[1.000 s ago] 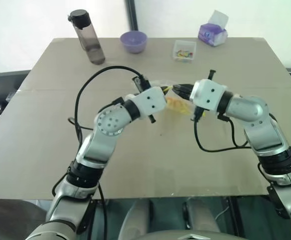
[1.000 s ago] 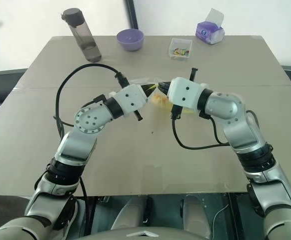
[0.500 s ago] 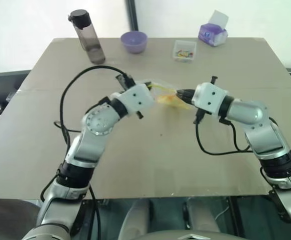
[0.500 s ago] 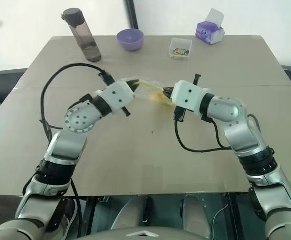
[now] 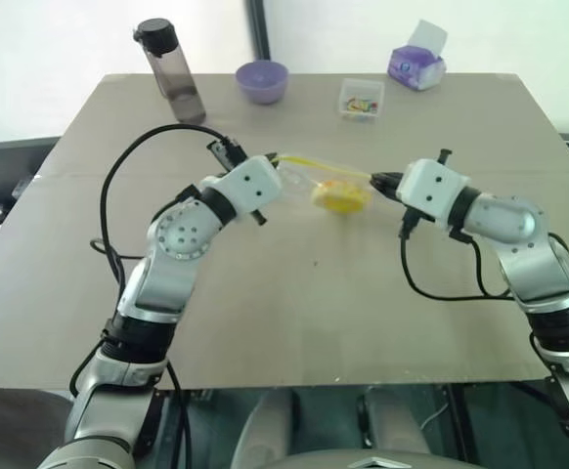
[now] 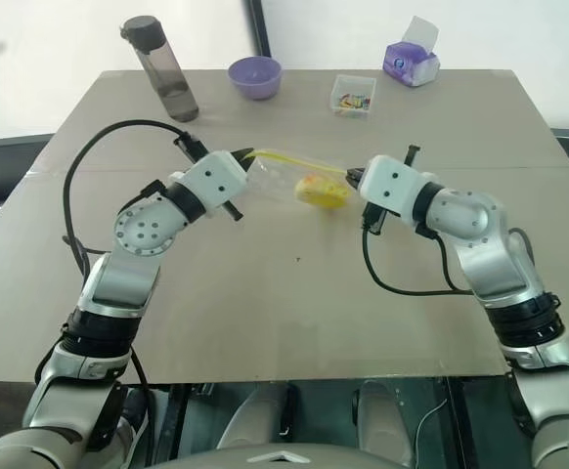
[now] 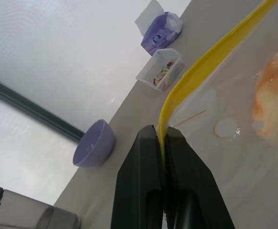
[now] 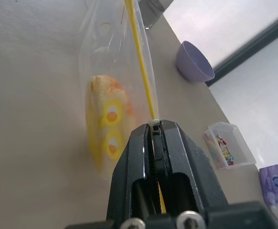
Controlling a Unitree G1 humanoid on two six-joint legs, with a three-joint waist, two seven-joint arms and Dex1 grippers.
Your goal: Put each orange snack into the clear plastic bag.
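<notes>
The left hand [image 5: 277,164] is pinched tight on one end of the yellow seal strip [image 6: 294,159], and the right hand [image 5: 380,182] is pinched just as tight on the other end, so the bag [image 6: 289,181] hangs stretched between them above the table [image 5: 294,303], its strip drawn into a nearly straight line. In the left wrist view the black fingers [image 7: 144,186] meet on the strip with no gap to speak of; in the right wrist view the fingers [image 8: 136,176] close on it the same way. The snack [image 5: 339,195] sits inside the bag, low in the clear pouch and nearer the right hand; through the plastic its yellow-orange top shows, and from the right wrist it looks to rest against the bag's lower side. As far as I can see, that is the only bun about, so the main job looks done: it is in the bag. What may be left is small, perhaps running the seal shut, which I cannot judge from here, and laying the bag back down. Farther off, along the far edge, stand a dark bottle [image 5: 172,73], a purple bowl [image 5: 262,81], a little clear box [image 5: 361,99] of coloured bits and a purple tissue pack [image 5: 416,61], all well apart from the bag and untouched.
</notes>
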